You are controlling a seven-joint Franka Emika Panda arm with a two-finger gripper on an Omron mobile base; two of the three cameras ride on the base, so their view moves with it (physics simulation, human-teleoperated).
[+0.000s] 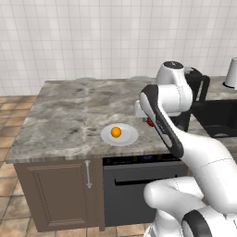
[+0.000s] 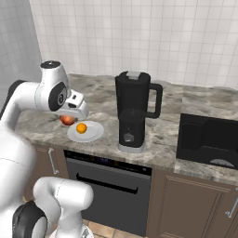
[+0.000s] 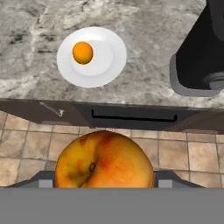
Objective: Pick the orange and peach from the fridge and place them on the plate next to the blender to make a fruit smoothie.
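Observation:
The orange (image 1: 115,132) (image 2: 82,128) (image 3: 82,52) lies on the round white plate (image 1: 128,138) (image 2: 94,134) (image 3: 111,54), a little off its centre. The black blender (image 2: 133,111) (image 3: 199,52) stands on the counter just right of the plate; in the left base view the blender (image 1: 198,85) is partly behind the arm. My gripper (image 2: 69,117) is shut on the peach (image 2: 67,121) (image 3: 104,161), held in the air near the counter's front edge, left of the plate in the right base view. A red sliver of the peach (image 1: 150,122) peeks out behind my forearm. The fridge is out of view.
The marble counter (image 1: 69,115) runs left of the plate. A black recessed sink (image 2: 207,137) (image 1: 217,118) lies right of the blender. A dark appliance front with a bar handle (image 2: 109,179) (image 3: 133,117) sits under the counter. A pale cylinder appliance (image 1: 231,73) stands at far right.

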